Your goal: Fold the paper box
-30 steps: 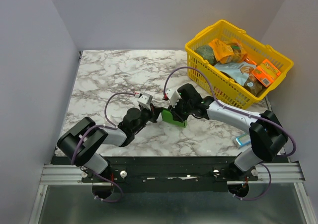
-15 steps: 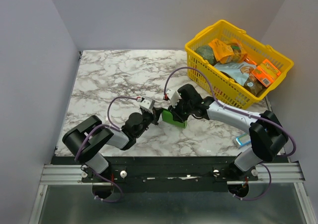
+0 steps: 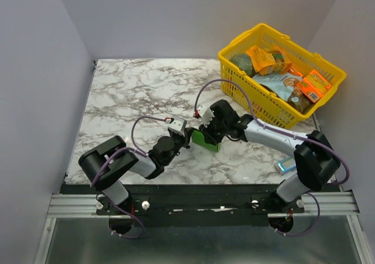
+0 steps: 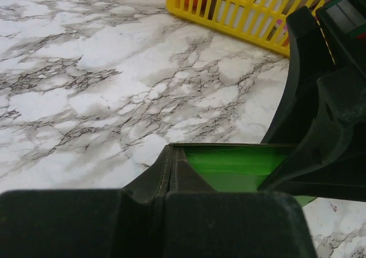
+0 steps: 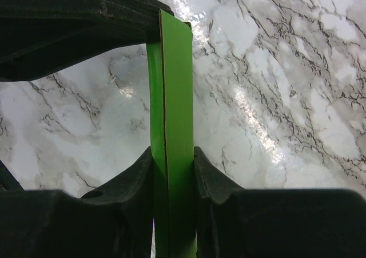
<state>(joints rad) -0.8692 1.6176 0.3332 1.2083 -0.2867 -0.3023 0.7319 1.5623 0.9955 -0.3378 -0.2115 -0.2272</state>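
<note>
The paper box (image 3: pixel 206 140) is a small bright green card piece held above the marble table (image 3: pixel 129 88) near its middle. My right gripper (image 3: pixel 208 132) comes down from the right and is shut on it. In the right wrist view the folded green card (image 5: pixel 176 86) stands upright and is pinched between the two black fingers (image 5: pixel 131 181) of the right gripper (image 5: pixel 173 166). My left gripper (image 3: pixel 187 137) is shut on the thin left edge of the green box (image 4: pixel 240 166).
A yellow plastic basket (image 3: pixel 266 27) filled with packaged goods stands at the back right; its wall (image 4: pixel 240 12) also shows in the left wrist view. A blue-and-white pack (image 3: pixel 286 165) lies at the table's right front edge, beside the right arm.
The left arm has swung right and forward, bringing its wrist closer to the box's left side. The right gripper and the green box have stayed put.
</note>
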